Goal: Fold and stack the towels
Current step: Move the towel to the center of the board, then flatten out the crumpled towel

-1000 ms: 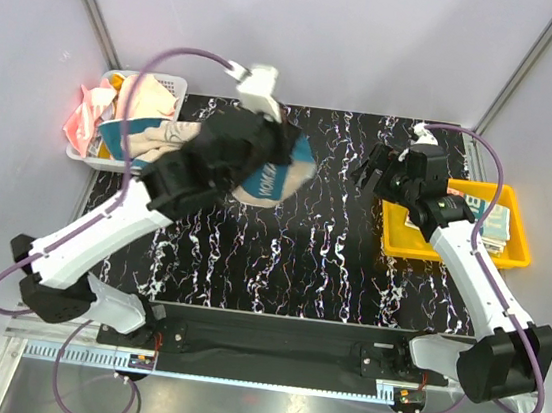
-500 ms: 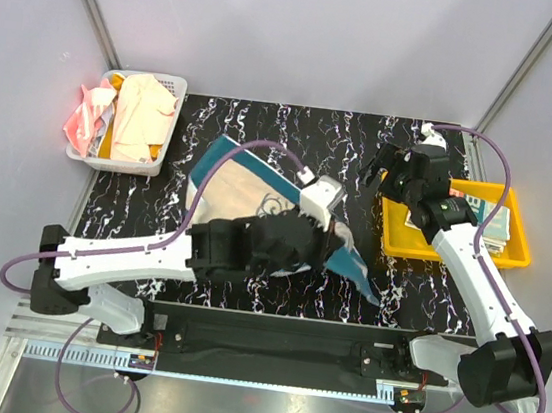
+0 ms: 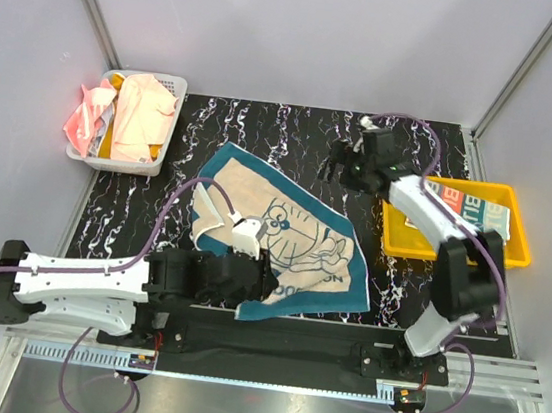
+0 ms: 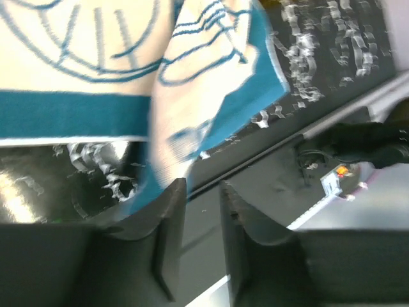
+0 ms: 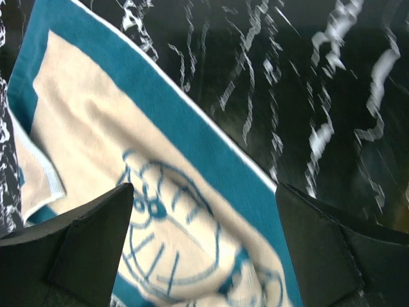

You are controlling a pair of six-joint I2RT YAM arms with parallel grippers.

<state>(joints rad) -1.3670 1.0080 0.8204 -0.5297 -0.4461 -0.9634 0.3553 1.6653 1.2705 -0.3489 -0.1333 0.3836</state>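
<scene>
Towel (image 3: 298,231) flat, near corner at narrowly parted left claw (image 4: 203,187); right claw (image 5: 204,190) wide.

Lab robot cell (bare pale walls (image 3: 278,25))

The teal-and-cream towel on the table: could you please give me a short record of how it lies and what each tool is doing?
towel: teal-and-cream towel, spread picture side up on the table
flatness: mostly flat, left edge folded over, near corner rumpled
left tool: left tool open, at the towel's near corner, nothing between its fingers
right tool: right tool open wide, holding nothing, by the towel's far edge
other towels: peach towel and coral towel in the white basket
</scene>
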